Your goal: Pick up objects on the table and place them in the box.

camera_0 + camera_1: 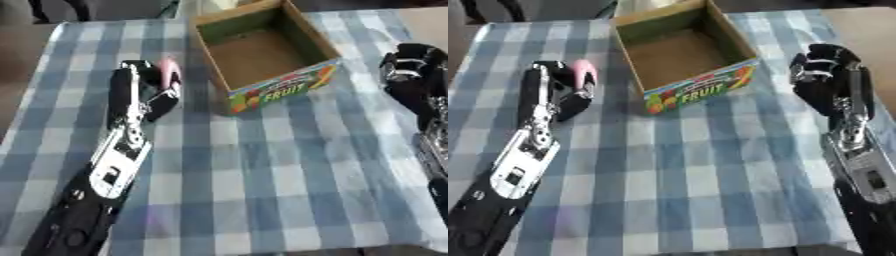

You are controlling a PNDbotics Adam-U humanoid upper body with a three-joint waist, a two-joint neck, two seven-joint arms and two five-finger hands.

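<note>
Pink object point(170, 70) is gripped by the curled left hand point(144, 87) beside the box point(262, 52). Right hand point(826, 75) is held curled, holding nothing.

Blue-and-white checked tablecloth point(262, 175) spread across the middle of the table, squares running slightly askew. Beyond the tablecloth's far left corner, dark legs of some furniture point(52, 10) on a grey floor point(122, 9). Off the tablecloth's left edge, a brownish strip of bare table. Past its far right corner, a pale tan surface point(429, 20).
</note>
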